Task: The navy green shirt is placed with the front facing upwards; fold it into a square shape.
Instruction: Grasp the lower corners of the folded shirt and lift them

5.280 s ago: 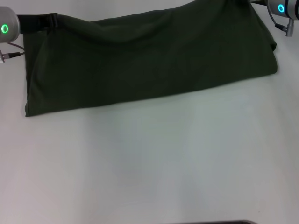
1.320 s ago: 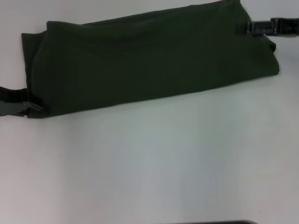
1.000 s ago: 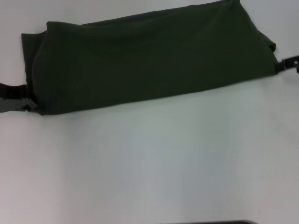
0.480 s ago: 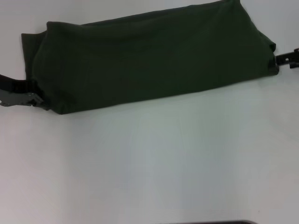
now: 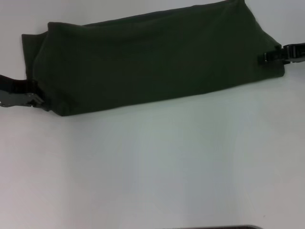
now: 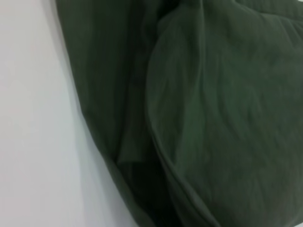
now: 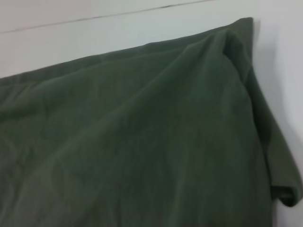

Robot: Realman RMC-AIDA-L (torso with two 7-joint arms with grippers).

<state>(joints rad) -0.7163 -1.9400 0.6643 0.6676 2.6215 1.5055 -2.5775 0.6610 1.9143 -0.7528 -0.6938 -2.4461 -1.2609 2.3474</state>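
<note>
The navy green shirt [image 5: 152, 57] lies folded into a long band across the far part of the white table, plain side up, with no lettering showing. My left gripper [image 5: 37, 99] is at the band's near-left corner and touches the cloth edge, where the upper layer is bunched inward. My right gripper [image 5: 269, 57] reaches in from the right and overlaps the band's right end. The left wrist view shows stacked cloth layers [image 6: 199, 118] close up. In the right wrist view is the shirt's right end with a sleeve corner [image 7: 284, 189].
Bare white table [image 5: 157, 167] stretches between the shirt and me. A dark edge [image 5: 214, 227] shows at the bottom of the head view. A lower cloth layer [image 5: 27, 52] sticks out at the band's left end.
The left gripper came in at the near-left corner and the cloth there drew inward to the right. The right gripper left the far-right corner, dropped out to the right, then moved onto the right end.
</note>
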